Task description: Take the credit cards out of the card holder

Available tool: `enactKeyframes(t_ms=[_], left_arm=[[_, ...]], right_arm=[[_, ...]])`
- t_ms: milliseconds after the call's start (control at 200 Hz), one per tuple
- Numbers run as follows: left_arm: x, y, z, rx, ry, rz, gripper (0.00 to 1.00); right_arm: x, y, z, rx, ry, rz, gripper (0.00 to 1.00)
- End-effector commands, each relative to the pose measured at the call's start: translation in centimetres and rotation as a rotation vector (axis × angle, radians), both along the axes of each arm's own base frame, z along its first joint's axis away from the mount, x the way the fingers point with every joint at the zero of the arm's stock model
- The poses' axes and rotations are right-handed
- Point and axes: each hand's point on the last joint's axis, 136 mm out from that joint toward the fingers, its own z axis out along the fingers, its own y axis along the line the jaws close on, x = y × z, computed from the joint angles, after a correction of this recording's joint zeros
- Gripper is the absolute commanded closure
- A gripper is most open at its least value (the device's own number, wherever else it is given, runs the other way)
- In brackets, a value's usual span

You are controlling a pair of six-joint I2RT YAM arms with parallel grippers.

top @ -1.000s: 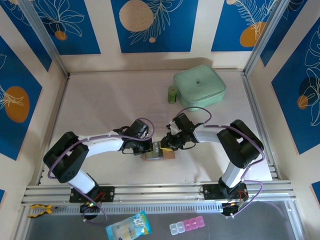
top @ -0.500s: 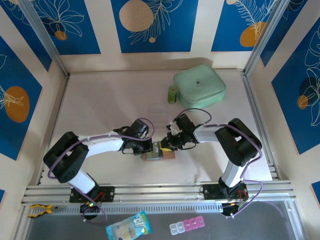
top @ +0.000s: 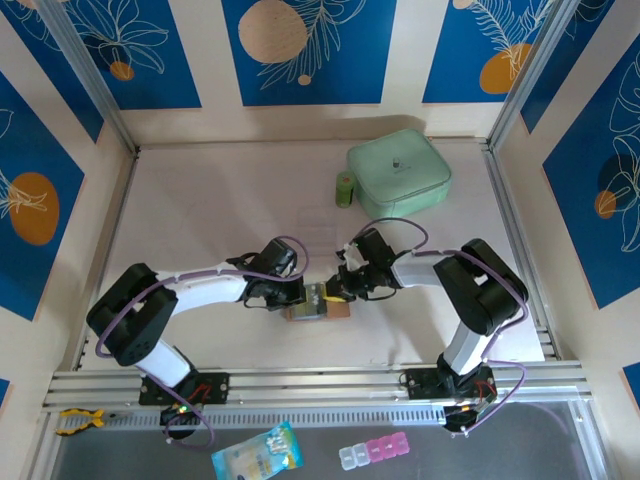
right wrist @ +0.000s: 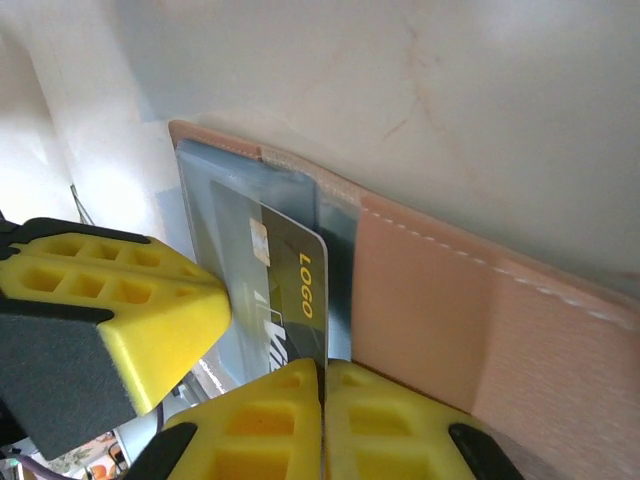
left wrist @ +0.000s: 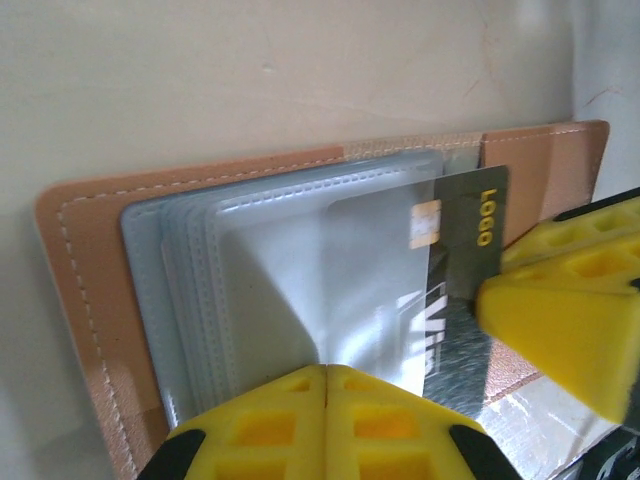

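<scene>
Lying spread open on the table [top: 200, 200], the card holder [left wrist: 85, 270] sits between the two grippers, clear sleeves facing up. The left gripper [left wrist: 327, 385] has its fingers pressed together at the sleeves' near edge; whether it nips a sleeve cannot be told. The right gripper [right wrist: 325, 375] pinches a dark credit card [right wrist: 292, 285] marked LOGO, which sticks partway out of its sleeve just ahead of the fingertips.

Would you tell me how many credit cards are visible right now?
1: a dark card sticking partly out of the clear sleeves of the card holder; others may hide inside.
</scene>
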Motion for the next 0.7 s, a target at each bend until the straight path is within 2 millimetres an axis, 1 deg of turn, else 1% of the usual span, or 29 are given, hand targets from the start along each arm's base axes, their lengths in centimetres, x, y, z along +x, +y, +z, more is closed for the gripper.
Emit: enactKeyframes(t_ms=[0,195,340,515,630,695], left_arm=[[-1.1,1.3,-1.4,0.068,0.034,0.006,0.99],[-1.0,1.2,-1.3,0.065,0.034,0.006,0.99],[-0.7,0.8,-0.8,0.05,0.022,0.004,0.98],[0.2,0.1,1.0,0.016,-0.028,-0.005,0.96],[0.9,-0.3,2.5,-0.012,-0.063,-0.001,0.96],[1.1,-0.2,3.1,-0.015,-0.08,0.003,0.95]], right_arm=[[-0.6,-1.4,-0.2,-0.03,0.017,-0.017,0.93],[-0.4,-2.4,0.5,-0.034,0.003,-0.035,0.94],[-0.1,-2.8,1.6,-0.033,-0.03,-0.035,0.95],[0.4,-2.8,3.6,-0.025,-0.096,-0.003,0.96],[1.1,-3.1,5.2,-0.032,-0.155,0.011,0.96],[1.5,-3.3,6.0,-0.041,-0.201,0.03,0.97]])
